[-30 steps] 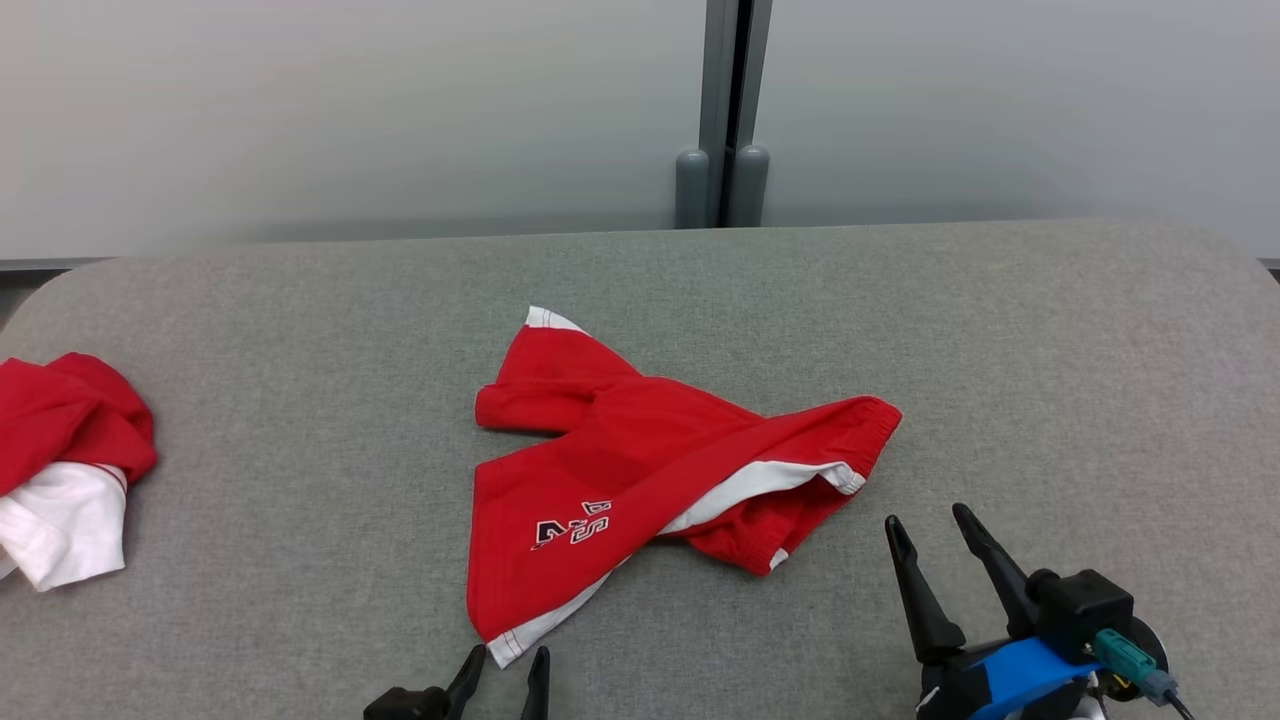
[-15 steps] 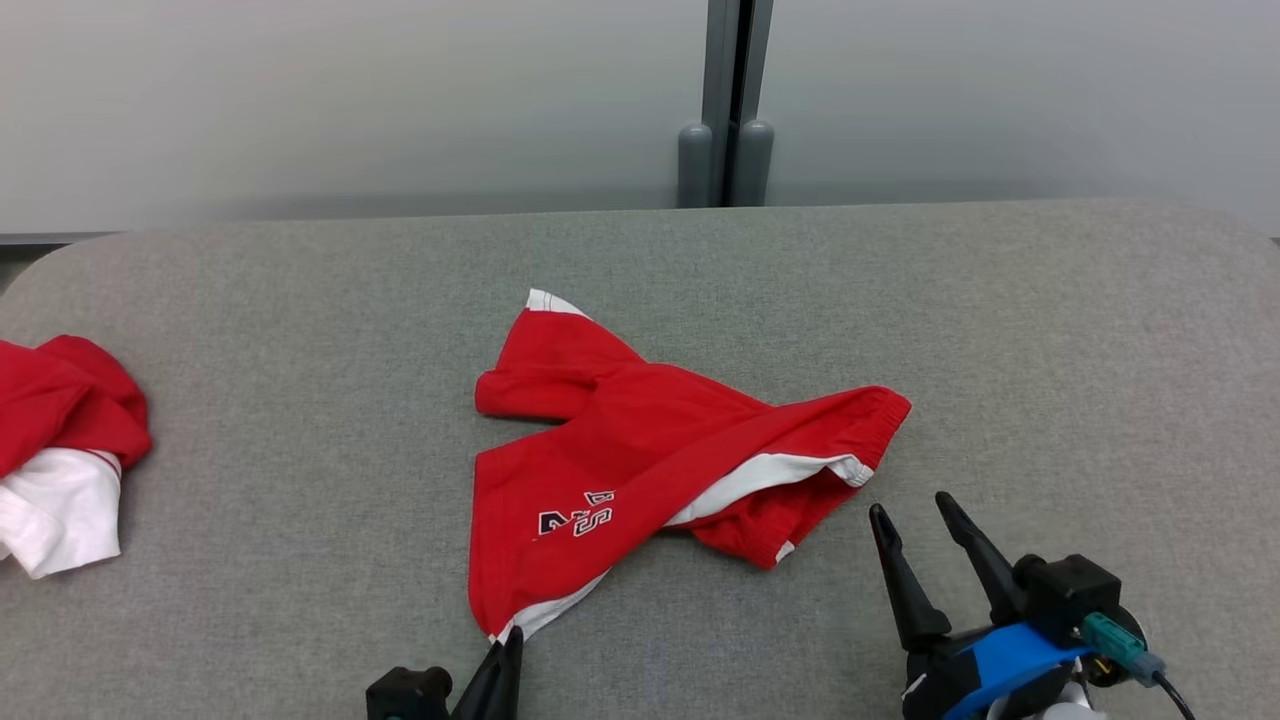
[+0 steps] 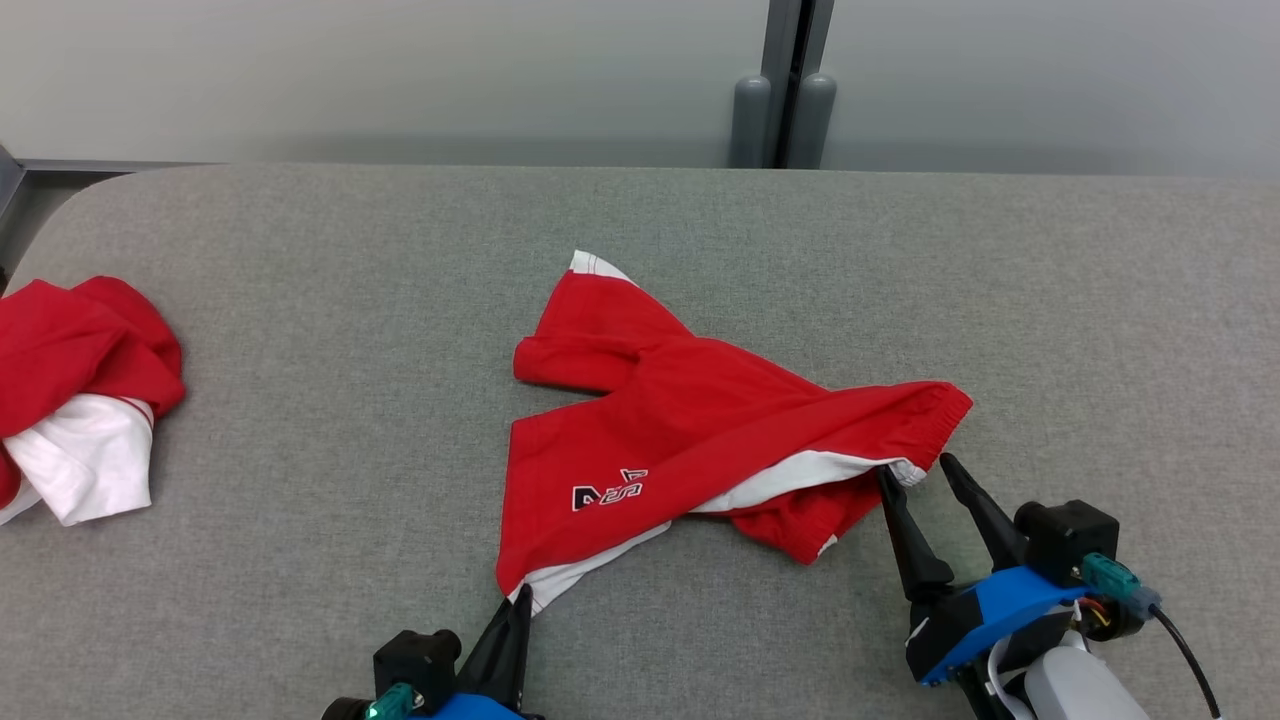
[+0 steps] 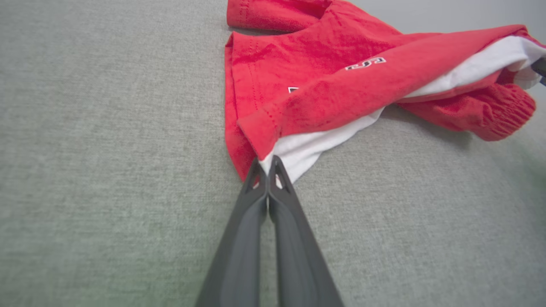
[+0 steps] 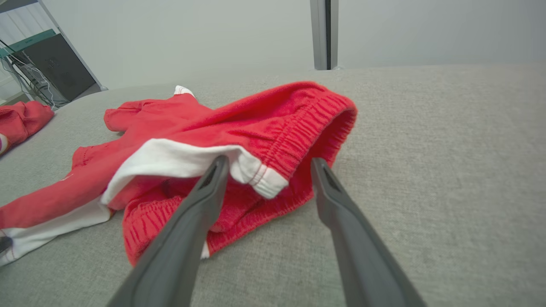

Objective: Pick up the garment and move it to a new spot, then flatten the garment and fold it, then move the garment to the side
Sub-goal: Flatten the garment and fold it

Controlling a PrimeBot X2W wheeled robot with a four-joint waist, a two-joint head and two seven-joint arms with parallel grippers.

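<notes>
My left gripper (image 4: 267, 164): two smooth dark tapered fingers pressed together, pinching the white-trimmed hem corner of the garment (image 3: 700, 420). The garment is a pair of red knit shorts with white side panels and a gathered elastic waistband, lying rumpled on the grey felt-like table (image 3: 300, 300) ahead of both my fingertips. My right gripper (image 3: 913, 466): fingers spread, straddling the white waistband end. The finger nearer my left touches the fabric; for the other I cannot tell.
</notes>
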